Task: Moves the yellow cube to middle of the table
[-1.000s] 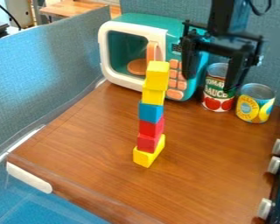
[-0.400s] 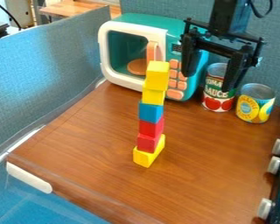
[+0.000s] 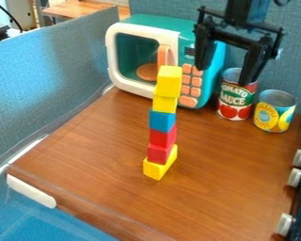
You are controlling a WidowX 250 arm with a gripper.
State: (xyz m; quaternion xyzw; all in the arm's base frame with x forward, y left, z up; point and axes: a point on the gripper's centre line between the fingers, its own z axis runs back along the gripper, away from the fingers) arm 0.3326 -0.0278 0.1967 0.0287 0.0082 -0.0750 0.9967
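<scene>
- Camera view: the likeliest yellow cube [image 3: 168, 84] sits on top of a tower of blocks, though three pieces are yellow and the wording does not settle which is meant.
- Beneath it come a second yellow block [image 3: 164, 104], a blue block [image 3: 161, 120], two red blocks [image 3: 161, 138] and a bottom yellow block [image 3: 159, 169], which rests on the table [image 3: 228, 164] around its middle.
- The tool [image 3: 223, 76] is released, its fingers spread well apart with nothing between them, up and to the right of the tower, in front of the toy microwave [image 3: 159, 21].
- If the bottom yellow block is the target, the job looks done. If the top one must stand on the wood itself, gripping, lifting and lowering all remain.
- That second reading would call for a careful approach from above, as a nudge could topple the slim, slightly uneven stack.
- Labels: the red-and-green can [image 3: 235, 101] carries pale lettering and pictured tomatoes; the yellow-and-blue can [image 3: 275, 113] has printed words beside yellow fruit artwork.
- The blocks' visible faces are plain, without any writing to be made out.
</scene>
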